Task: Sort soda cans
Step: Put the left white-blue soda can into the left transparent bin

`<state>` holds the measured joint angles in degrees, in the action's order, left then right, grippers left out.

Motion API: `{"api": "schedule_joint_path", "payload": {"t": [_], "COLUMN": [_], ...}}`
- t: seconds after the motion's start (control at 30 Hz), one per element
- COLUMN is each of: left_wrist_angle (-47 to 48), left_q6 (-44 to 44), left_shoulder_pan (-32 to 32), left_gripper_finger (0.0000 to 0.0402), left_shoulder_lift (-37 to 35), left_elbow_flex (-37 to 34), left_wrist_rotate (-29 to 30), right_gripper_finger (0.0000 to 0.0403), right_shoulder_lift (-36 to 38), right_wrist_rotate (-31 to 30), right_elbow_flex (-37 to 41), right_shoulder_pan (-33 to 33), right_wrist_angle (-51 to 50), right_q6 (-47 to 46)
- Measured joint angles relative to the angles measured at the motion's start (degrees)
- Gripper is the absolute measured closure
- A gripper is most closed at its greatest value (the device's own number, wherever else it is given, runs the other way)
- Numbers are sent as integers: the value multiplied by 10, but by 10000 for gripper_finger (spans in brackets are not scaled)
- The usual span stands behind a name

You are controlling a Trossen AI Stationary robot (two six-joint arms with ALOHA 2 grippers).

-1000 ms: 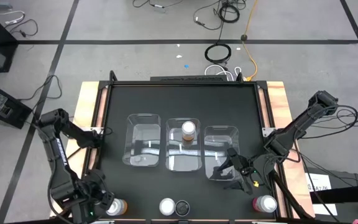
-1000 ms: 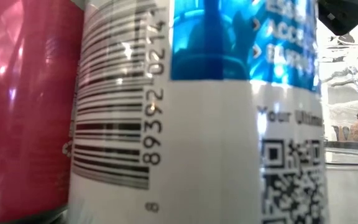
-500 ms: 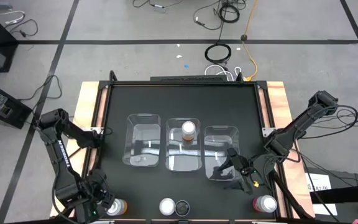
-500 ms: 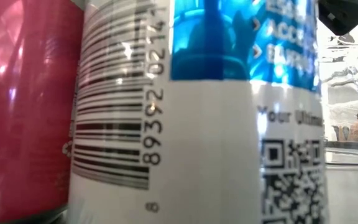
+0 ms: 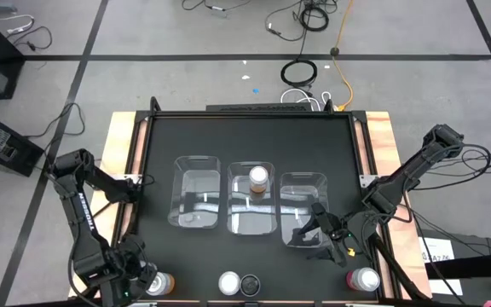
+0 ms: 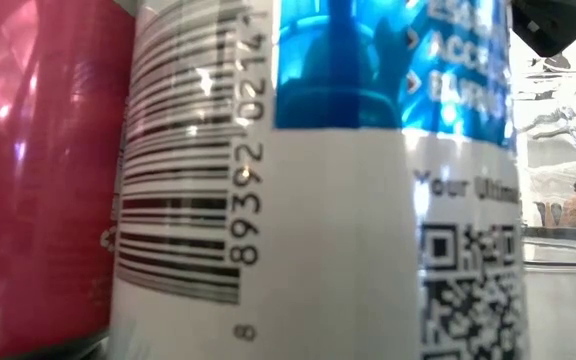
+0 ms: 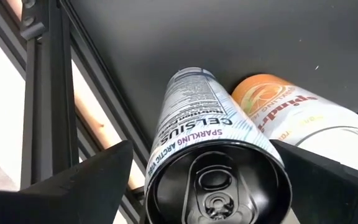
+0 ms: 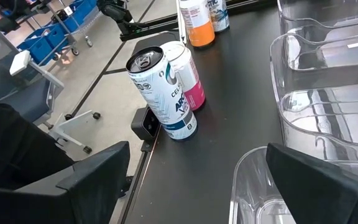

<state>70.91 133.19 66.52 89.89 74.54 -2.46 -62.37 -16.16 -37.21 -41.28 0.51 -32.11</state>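
Left gripper (image 7: pixel 204 180), claw wide, straddled a Celsius can (image 7: pixel 204 143); grasp pending, closing looked next. Right gripper (image 5: pixel 326 232) wide, empty.

Table mat (image 5: pixel 250 136): matt black, framed by pale wood edging
Bins (image 5: pixel 198 193): three, clear colourless plastic
Can in the middle bin (image 5: pixel 259 179): orange side, silver top
Can by the left gripper (image 7: pixel 197 134): white and pale grey with dark lettering and a pink word, black top
Can beside it (image 7: pixel 284 109): white upper part with orange lettering, orange lower part
Can closest to the low camera (image 6: pixel 318 180): white with black barcode, black QR pattern, bright blue band bearing white letters
Can next to that one (image 6: pixel 38 170): glossy red-pink
Can at the right near edge (image 5: pixel 364 280): silver top, pink-red side
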Motion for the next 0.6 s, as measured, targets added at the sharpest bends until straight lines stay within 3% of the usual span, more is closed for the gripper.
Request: {"api": "schedule_joint_path", "payload": {"t": [0.17,0.47,0.6], "left_wrist_angle": [-2,-9,-10], "left_q6": [0,-17,-17], "left_shoulder_pan": [0,1,1], "left_gripper_finger": [35,130,134], "left_shoulder_lift": [0,19,22], "left_elbow_flex": [0,3,3], "left_wrist_rotate": [0,1,1], "right_gripper_finger": [32,32,32], "right_shoulder_lift": [0,0,0], "right_wrist_rotate": [0,0,0], "right_elbow_flex": [0,0,0], "right_shoulder_pan": [0,0,0], "right_wrist_angle": [0,0,1], "right_q6": [-1,-11,-12]}}
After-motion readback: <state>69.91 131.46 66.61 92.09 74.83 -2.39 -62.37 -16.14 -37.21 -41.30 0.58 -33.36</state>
